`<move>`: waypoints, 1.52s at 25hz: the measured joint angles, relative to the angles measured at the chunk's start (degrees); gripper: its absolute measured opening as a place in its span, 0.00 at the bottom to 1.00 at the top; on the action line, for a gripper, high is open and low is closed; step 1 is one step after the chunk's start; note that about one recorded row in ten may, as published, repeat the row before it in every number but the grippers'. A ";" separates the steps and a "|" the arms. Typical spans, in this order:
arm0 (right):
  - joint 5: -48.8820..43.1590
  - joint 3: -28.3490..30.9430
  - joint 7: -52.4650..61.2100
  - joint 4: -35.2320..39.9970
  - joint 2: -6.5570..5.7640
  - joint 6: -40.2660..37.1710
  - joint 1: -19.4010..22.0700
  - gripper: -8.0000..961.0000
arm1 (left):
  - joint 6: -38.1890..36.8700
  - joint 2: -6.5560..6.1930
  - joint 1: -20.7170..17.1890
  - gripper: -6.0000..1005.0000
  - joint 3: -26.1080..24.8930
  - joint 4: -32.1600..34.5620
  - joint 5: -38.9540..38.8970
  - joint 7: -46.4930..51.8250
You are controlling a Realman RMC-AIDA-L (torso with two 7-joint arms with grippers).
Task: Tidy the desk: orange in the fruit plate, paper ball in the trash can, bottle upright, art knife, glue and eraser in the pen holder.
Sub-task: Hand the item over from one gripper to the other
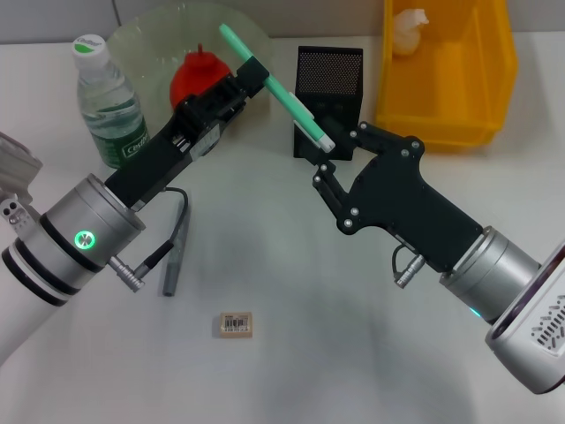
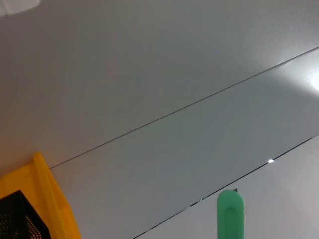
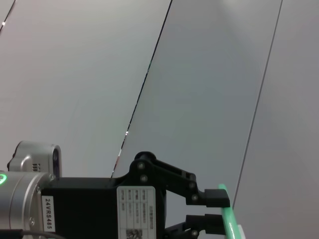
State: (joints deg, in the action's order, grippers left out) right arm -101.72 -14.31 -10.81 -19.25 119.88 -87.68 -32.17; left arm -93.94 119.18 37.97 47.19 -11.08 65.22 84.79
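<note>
My left gripper (image 1: 254, 72) is shut on the green art knife (image 1: 291, 99) and holds it slanted above the desk (image 1: 335, 353), its white tip down near the black mesh pen holder (image 1: 328, 75). My right gripper (image 1: 332, 161) is open, its fingers at the knife's lower tip. The right wrist view shows the left gripper (image 3: 219, 209) on the knife (image 3: 229, 221). The orange (image 1: 196, 78) lies in the fruit plate (image 1: 141, 44). The bottle (image 1: 110, 102) stands upright. The paper ball (image 1: 410, 31) is in the yellow trash can (image 1: 481, 97). The eraser (image 1: 236, 324) and a grey glue stick (image 1: 174, 258) lie on the desk.
The left wrist view shows the knife's green end (image 2: 230, 215), a corner of the trash can (image 2: 52, 199) and the pen holder (image 2: 20, 221) against a grey wall. The pen holder stands between the plate and the trash can.
</note>
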 joint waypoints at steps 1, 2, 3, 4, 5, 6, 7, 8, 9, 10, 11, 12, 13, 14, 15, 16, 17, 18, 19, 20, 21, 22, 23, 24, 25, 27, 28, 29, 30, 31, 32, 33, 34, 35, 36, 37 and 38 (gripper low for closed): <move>-0.01 0.00 0.00 0.01 0.00 0.00 -0.05 0.34 | 0.03 0.00 0.00 0.19 0.00 0.00 0.00 0.00; -0.01 0.01 0.00 0.00 0.00 0.00 -0.10 0.29 | 0.07 0.00 0.00 0.19 0.00 0.00 0.00 0.01; -0.02 0.02 0.00 0.00 0.00 0.00 -0.15 0.29 | 0.12 0.00 0.00 0.19 0.00 0.00 0.00 0.01; -0.03 0.02 0.00 -0.02 0.00 0.00 -0.21 0.29 | 0.16 0.00 0.00 0.19 0.00 0.00 0.00 0.02; -0.03 0.03 0.00 -0.04 0.00 0.00 -0.28 0.29 | 0.19 0.00 0.00 0.19 0.00 0.00 0.00 0.04; -0.04 0.03 0.00 -0.10 0.00 0.00 -0.35 0.29 | 0.20 0.00 0.00 0.19 0.00 0.00 0.00 0.06; -0.05 0.04 0.00 -0.13 0.00 0.00 -0.39 0.28 | 0.21 0.00 0.00 0.19 0.00 0.00 -0.01 0.08; -0.06 0.05 0.00 -0.16 0.00 0.00 -0.44 0.27 | 0.22 0.00 0.00 0.19 0.00 0.00 -0.01 0.08; -0.06 0.05 0.00 -0.18 0.00 0.00 -0.45 0.27 | 0.22 0.00 0.00 0.19 0.00 0.00 -0.01 0.08; -0.06 0.06 0.00 -0.19 0.00 -0.01 -0.47 0.26 | 0.23 0.00 0.00 0.19 0.00 0.00 -0.01 0.08; -0.06 0.06 0.00 -0.19 0.00 0.00 -0.50 0.26 | 0.23 0.00 -0.02 0.19 0.00 0.00 -0.01 0.08; -0.06 0.07 0.00 -0.19 0.00 0.05 -0.54 0.25 | 0.23 0.00 -0.04 0.19 0.00 0.00 0.00 0.08; -0.06 0.07 0.00 -0.21 0.00 0.17 -0.59 0.24 | 0.24 0.00 -0.09 0.19 0.00 0.01 -0.01 0.11; -0.06 0.10 0.00 -0.27 0.00 0.36 -0.69 0.24 | 0.25 0.00 -0.11 0.19 0.00 0.02 -0.01 0.15; -0.06 0.16 0.00 -0.50 0.00 0.66 -0.84 0.23 | 0.26 0.01 -0.17 0.19 0.00 0.07 -0.06 0.25; -0.06 0.16 0.00 -0.50 0.00 0.66 -0.84 0.22 | 0.26 0.01 -0.17 0.19 0.00 0.07 -0.06 0.25; -0.06 0.29 0.00 -0.64 0.00 0.69 -0.86 0.22 | 0.26 0.02 -0.17 0.19 -0.01 0.08 -0.11 0.28; -0.06 0.45 0.00 -0.76 0.00 0.71 -0.87 0.21 | 0.26 0.04 -0.18 0.19 -0.01 0.10 -0.15 0.28; -0.06 0.64 0.00 -0.88 0.00 0.73 -0.87 0.21 | 0.26 0.04 -0.20 0.19 -0.02 0.16 -0.16 0.28; -0.06 0.94 0.00 -0.96 0.00 0.75 -0.85 0.20 | 0.26 0.05 -0.22 0.19 -0.02 0.20 -0.16 0.29; -0.06 0.98 0.00 -0.97 0.00 0.75 -0.83 0.19 | 0.26 0.06 -0.24 0.19 -0.02 0.25 -0.16 0.30; -0.06 0.99 0.00 -0.96 0.00 0.76 -0.83 0.19 | 0.26 0.06 -0.24 0.19 -0.02 0.25 -0.16 0.30; -0.06 0.99 0.00 -0.96 0.00 0.76 -0.83 0.18 | 0.26 0.08 -0.25 0.19 -0.02 0.27 -0.14 0.34; -0.06 0.99 0.00 -0.97 0.00 0.76 -0.82 0.18 | 0.26 0.08 -0.26 0.19 -0.02 0.28 -0.14 0.34; -0.06 0.99 0.00 -0.97 0.00 0.76 -0.81 0.17 | 0.25 0.09 -0.25 0.19 0.00 0.32 -0.13 0.32; -0.06 0.99 0.00 -0.96 0.00 0.75 -0.79 0.16 | 0.19 0.09 -0.19 0.19 0.09 0.42 -0.12 0.17; -0.06 0.99 0.00 -0.96 0.00 0.75 -0.79 0.16 | 0.19 0.09 -0.19 0.19 0.09 0.42 -0.12 0.17; -0.06 0.99 0.00 -0.96 0.00 0.75 -0.79 0.16 | 0.12 0.09 -0.13 0.19 0.13 0.47 -0.12 0.11; -0.06 0.99 0.00 -0.96 0.00 0.74 -0.79 0.16 | 0.04 0.09 -0.10 0.19 0.15 0.53 -0.11 0.08; -0.06 0.99 0.00 -0.96 0.00 0.74 -0.79 0.16 | 0.04 0.09 -0.10 0.19 0.15 0.53 -0.11 0.08; -0.06 0.99 0.00 -0.96 0.00 0.73 -0.81 0.16 | 0.01 0.09 -0.08 0.19 0.16 0.56 -0.10 0.07; -0.06 0.99 0.00 -0.96 0.00 0.73 -0.81 0.16 | 0.00 0.09 -0.06 0.19 0.14 0.56 -0.10 0.07; -0.06 0.98 0.00 -0.96 0.00 0.68 -0.81 0.16 | -0.02 0.09 -0.07 0.19 0.10 0.56 -0.07 0.07; -0.06 0.97 0.00 -0.96 0.00 0.59 -0.80 0.16 | -0.05 0.12 -0.09 0.19 0.08 0.55 0.16 0.07; -0.05 0.96 0.00 -0.94 0.00 0.54 -0.78 0.16 | -0.05 0.12 -0.09 0.19 0.08 0.55 0.16 0.07; -0.05 0.96 0.00 -0.94 0.00 0.54 -0.78 0.16 | -0.05 0.12 -0.09 0.19 0.06 0.55 0.18 0.06; 0.01 0.95 0.00 -0.91 0.00 0.45 -0.74 0.16 | -0.05 0.12 -0.09 0.19 0.06 0.55 0.17 0.06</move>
State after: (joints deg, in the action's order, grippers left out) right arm -101.72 -13.35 -10.81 -20.16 119.88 -87.23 -32.92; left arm -93.99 119.30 37.88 47.25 -10.52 65.39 84.85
